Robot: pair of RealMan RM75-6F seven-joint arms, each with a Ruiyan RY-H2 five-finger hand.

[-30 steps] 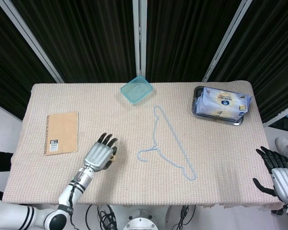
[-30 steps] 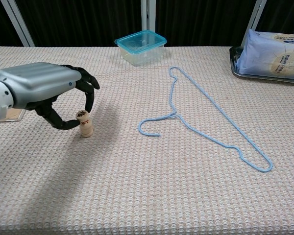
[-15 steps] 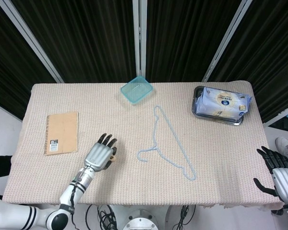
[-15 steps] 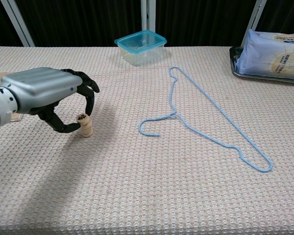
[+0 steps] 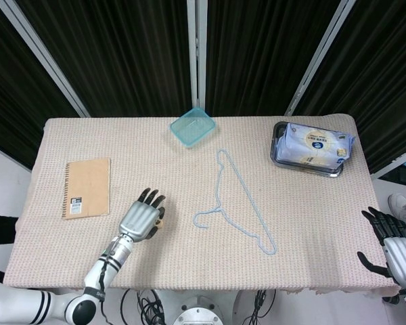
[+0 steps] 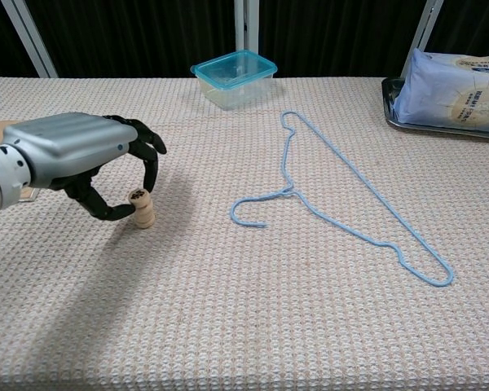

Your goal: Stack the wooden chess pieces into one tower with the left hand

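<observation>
A short tower of wooden chess pieces (image 6: 141, 210) stands upright on the woven cloth at the front left. My left hand (image 6: 73, 151) arches over it from the left. Thumb and a fingertip close around the tower, the thumb low on its side and the fingertip by the top piece. In the head view the left hand (image 5: 142, 218) covers most of the tower (image 5: 160, 218). My right hand (image 5: 392, 247) hangs off the table's front right corner, fingers spread, holding nothing.
A blue wire hanger (image 6: 334, 204) lies in the middle. A clear blue-lidded box (image 6: 234, 77) stands at the back centre. At the back right, a metal tray (image 5: 281, 157) carries a wipes pack (image 5: 316, 144). A brown spiral notebook (image 5: 87, 187) lies at the left.
Compared with a second ago, my left hand has sunk a little and the top piece sits lower on the tower. Over the last half second almost nothing moved.
</observation>
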